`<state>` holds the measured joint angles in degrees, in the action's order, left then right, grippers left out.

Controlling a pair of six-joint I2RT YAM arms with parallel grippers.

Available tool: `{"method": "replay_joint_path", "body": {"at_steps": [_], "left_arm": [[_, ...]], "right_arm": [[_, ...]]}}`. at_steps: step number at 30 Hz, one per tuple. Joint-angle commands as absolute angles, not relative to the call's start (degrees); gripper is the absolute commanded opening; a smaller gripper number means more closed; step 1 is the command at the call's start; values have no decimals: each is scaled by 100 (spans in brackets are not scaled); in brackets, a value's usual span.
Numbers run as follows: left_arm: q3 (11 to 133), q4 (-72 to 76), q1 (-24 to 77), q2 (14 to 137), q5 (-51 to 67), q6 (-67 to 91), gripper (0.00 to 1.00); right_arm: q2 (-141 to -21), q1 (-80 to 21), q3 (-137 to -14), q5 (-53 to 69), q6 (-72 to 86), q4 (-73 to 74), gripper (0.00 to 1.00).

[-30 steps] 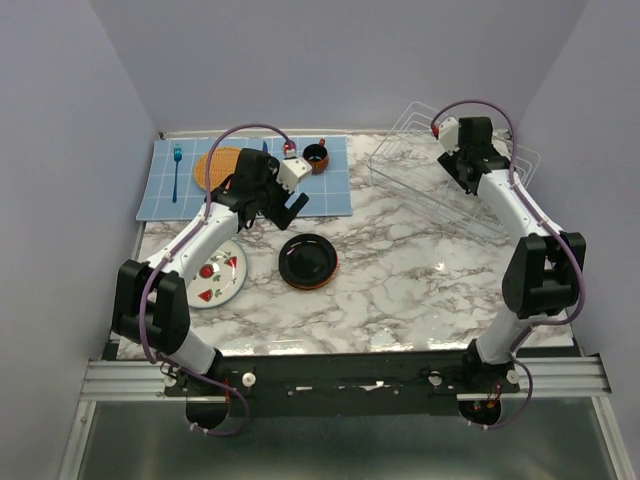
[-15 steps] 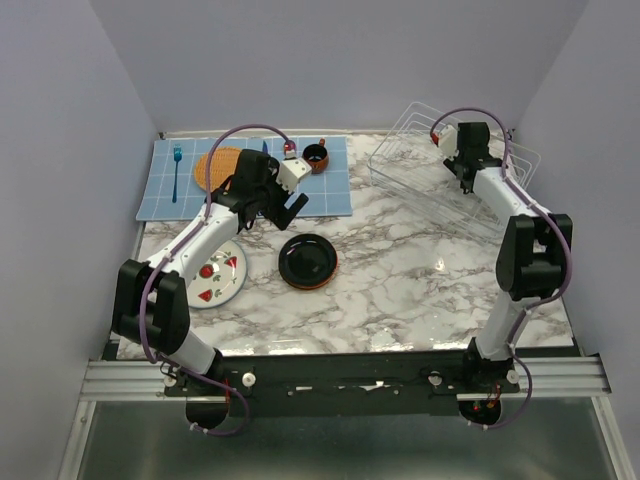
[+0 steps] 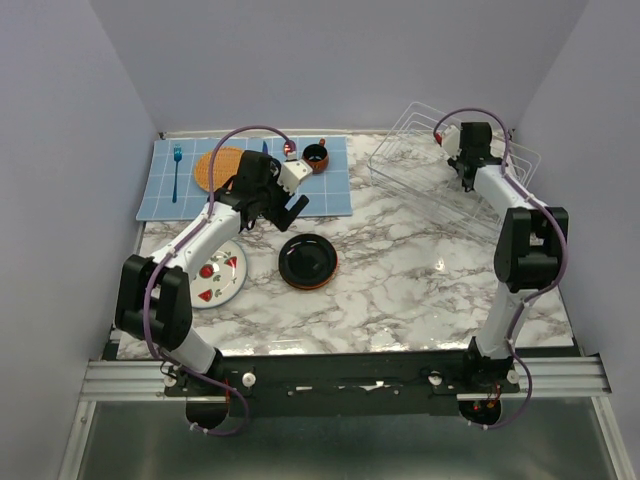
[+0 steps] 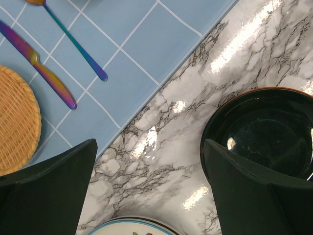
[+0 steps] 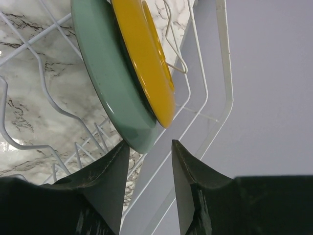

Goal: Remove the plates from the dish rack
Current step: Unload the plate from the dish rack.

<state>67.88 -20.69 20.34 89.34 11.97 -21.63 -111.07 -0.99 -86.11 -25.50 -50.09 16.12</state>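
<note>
Top view. Dish rack (image 3: 410, 150): stands at the far right of the marble bench (image 3: 400, 280). Right gripper (image 3: 466, 172): reaches down into the rack's far right part. Left gripper (image 3: 292, 207): hangs over the near edge of the blue mat (image 3: 330, 190), spread wide, holding nothing. Black plate (image 3: 308, 258): lies flat on the bench just near of that gripper, with an orange-red rim showing beneath it (a second plate, by the look). White plate (image 3: 215, 277) with red wedges: lies flat at the near left, partly under the left arm. Woven disc (image 3: 215, 168), blue fork (image 3: 177, 170) and dark cup (image 3: 316, 157): rest on the mat.

Left wrist view. Shows both fingers (image 4: 49, 196) far apart, with marble and the white plate's rim in the gap. Catches the black plate beside one finger and the woven disc beside the other. Shows an iridescent knife (image 4: 39, 68) lying on the mat next to the disc.

Right wrist view. Green plate (image 5: 105, 83) and yellow plate (image 5: 146, 63): stand on edge in the rack, the yellow one nested against the green. Shows the jaws partly apart, not clamped, with the green plate's rim just at their mouth. Cannot tell whether either finger touches that rim.
</note>
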Motion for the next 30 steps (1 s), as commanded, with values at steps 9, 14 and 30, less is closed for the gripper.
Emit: {"method": "replay_joint_path", "body": {"at_steps": [9, 14, 30], "left_arm": [[6917, -2083, 2057, 9035, 1055, -2232, 99], [6899, -2074, 2057, 9035, 1028, -2232, 99], [6847, -2057, 2057, 9079, 1020, -2224, 99]], "right_arm": [[-11487, -35, -8763, -2593, -5027, 1319, 43], [-11619, -26, -8921, -2602, -5054, 1301, 41], [-11821, -26, -8939, -2680, -5133, 1187, 14]]}}
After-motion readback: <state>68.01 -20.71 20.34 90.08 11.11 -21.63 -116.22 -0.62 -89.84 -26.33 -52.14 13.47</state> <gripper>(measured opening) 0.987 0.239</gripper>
